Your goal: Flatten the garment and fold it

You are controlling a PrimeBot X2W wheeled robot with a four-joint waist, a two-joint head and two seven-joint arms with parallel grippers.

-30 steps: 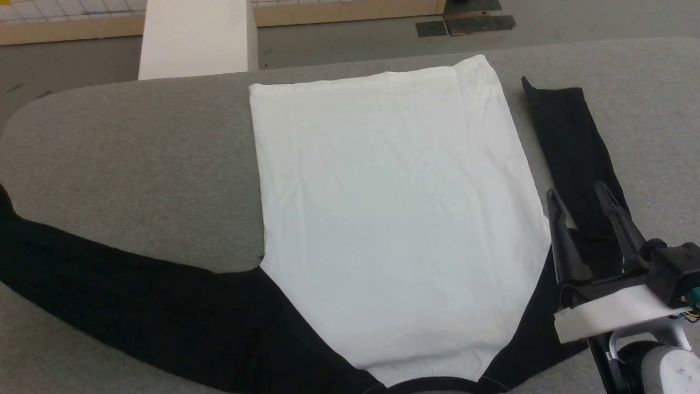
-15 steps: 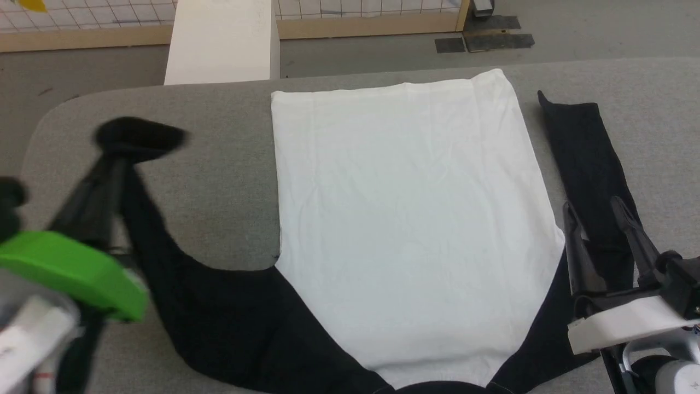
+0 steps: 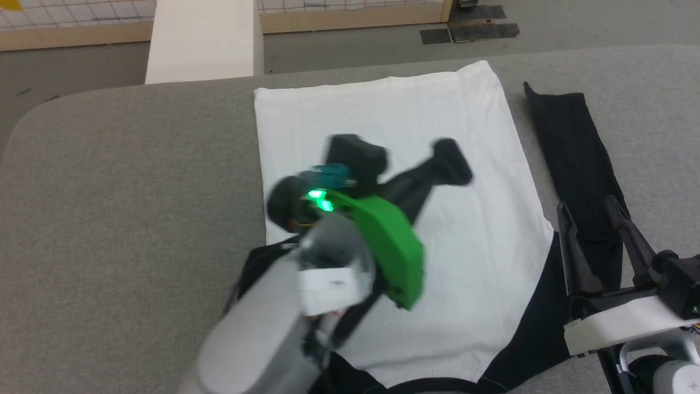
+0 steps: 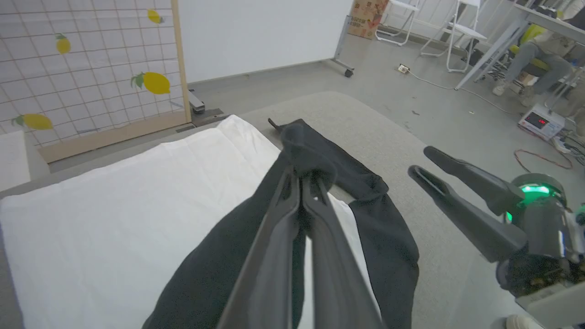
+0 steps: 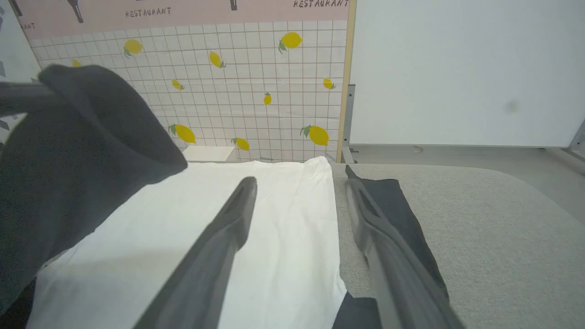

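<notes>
The garment lies on the grey table, its white body spread flat and its right black sleeve stretched out beside it. My left gripper hovers over the white body, shut on the cuff of the left black sleeve, which trails back under the arm. In the left wrist view the shut fingers pinch that cuff above the white body. My right gripper stands open at the garment's right edge, over the right sleeve. The right wrist view has its open fingertips on either side of the white body's right edge.
The grey padded table has bare room to the left of the garment. A white block stands beyond the far edge. In the left wrist view, a seated person, folding chairs and floor cables are off to the right.
My left gripper has swung from the table's left side rightwards over the white body, carrying the left black sleeve with it. The right gripper has stayed put; the camera shifted slightly.
</notes>
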